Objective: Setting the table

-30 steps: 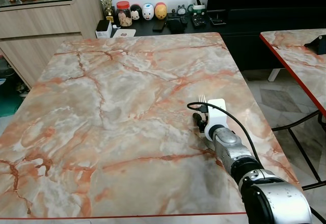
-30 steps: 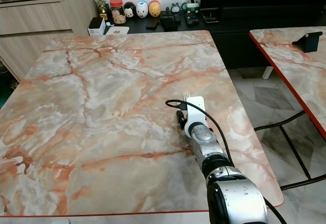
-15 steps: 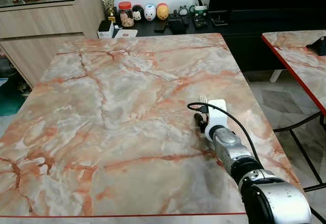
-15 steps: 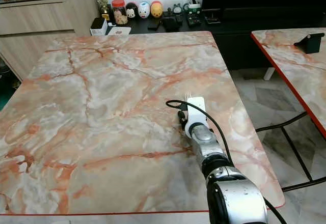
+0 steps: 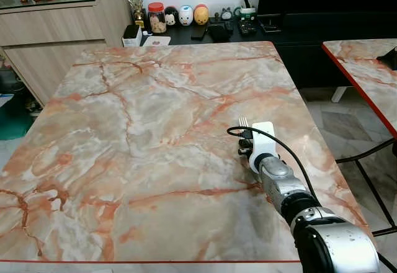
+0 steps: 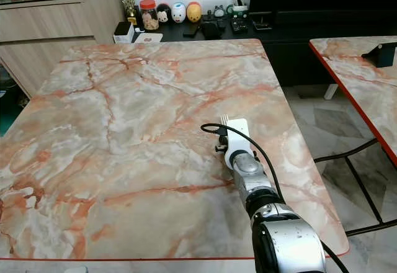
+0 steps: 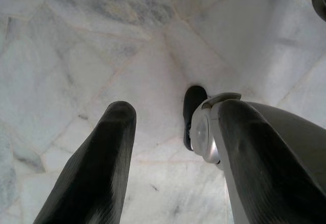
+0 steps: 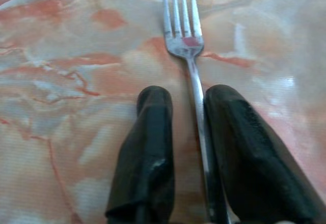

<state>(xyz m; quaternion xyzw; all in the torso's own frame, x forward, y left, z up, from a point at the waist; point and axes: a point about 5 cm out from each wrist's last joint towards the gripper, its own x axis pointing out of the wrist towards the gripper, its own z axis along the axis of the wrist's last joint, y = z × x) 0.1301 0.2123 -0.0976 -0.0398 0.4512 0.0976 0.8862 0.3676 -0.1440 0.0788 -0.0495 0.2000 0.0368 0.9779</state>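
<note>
I see a marble counter (image 5: 142,136). My right end effector (image 8: 186,147) rests low on its right part with fingers parted around a fork (image 8: 184,35) lying flat, tines pointing far. My left end effector (image 7: 168,158) hangs open above the floor (image 7: 76,46).

Red-lidded jar (image 5: 157,17) and little egg-shaped character figurines (image 5: 185,15) lined up on the low black cabinet (image 5: 298,34), light wood sideboard (image 5: 56,34) alongside.

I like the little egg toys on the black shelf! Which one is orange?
The orange egg toy is the rightmost of the three; the white one sits in the middle, and the dark one stands next to the red-lidded jar.
</note>
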